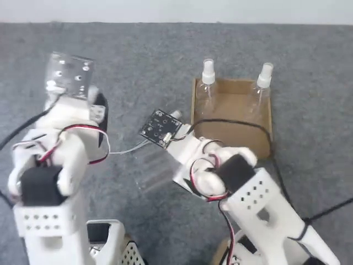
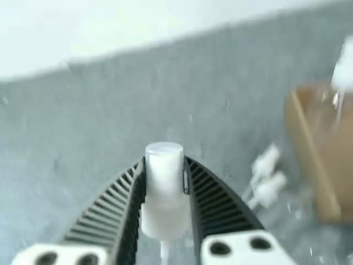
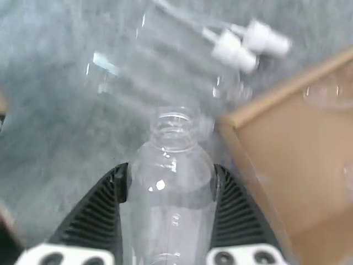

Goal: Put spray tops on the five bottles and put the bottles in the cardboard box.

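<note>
My left gripper [image 2: 164, 190] is shut on a white spray top [image 2: 164, 171], held above the grey table; in the high view it [image 1: 67, 83] is at the far left. My right gripper [image 3: 172, 187] is shut on a clear bottle [image 3: 174, 165] with an open neck, just left of the cardboard box [image 3: 287, 165]. In the high view this gripper [image 1: 181, 163] sits under its camera board beside the box [image 1: 231, 130]. Two bottles with spray tops [image 1: 208, 74] [image 1: 265, 77] stand in the box's far corners. Loose spray tops [image 3: 242, 44] [image 2: 267, 176] lie ahead of the held bottle.
Clear bottles [image 3: 132, 72] lie on the table near the loose tops, seen faintly in the high view [image 1: 151, 165]. A cable runs from the right arm across the middle of the box. The table's far side is bare grey carpet.
</note>
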Controlling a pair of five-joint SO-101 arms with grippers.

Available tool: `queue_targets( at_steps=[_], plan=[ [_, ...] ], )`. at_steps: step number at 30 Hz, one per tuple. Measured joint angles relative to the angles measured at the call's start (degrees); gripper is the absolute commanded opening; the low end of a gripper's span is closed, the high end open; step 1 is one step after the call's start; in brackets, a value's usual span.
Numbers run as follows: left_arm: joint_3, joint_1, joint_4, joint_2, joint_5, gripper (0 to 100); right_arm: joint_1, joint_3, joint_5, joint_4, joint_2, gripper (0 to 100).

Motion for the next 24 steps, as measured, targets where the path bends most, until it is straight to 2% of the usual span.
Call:
queue_targets(
  at_steps=[6,10,15,20,24],
  plan=[
    [-5.36,-0.18,0.00,0.00,3.78,1,-2.11,7.38,-3.43,-16.09,0.00,0.6],
    [-5.63,-0.18,0.00,-0.35,5.27,1,-2.02,9.49,-3.52,-20.04,0.09,0.6],
    [-5.63,0.00,-3.08,-0.70,11.43,1,-2.20,13.10,-3.52,-22.33,0.09,0.6],
    [-5.63,-0.18,-5.01,-0.70,18.81,1,-2.29,16.62,-3.87,-31.12,0.09,0.6],
    [-5.63,-0.18,-6.77,-0.70,21.98,1,-3.87,20.84,-5.01,-41.85,0.09,0.6]
  ],
)
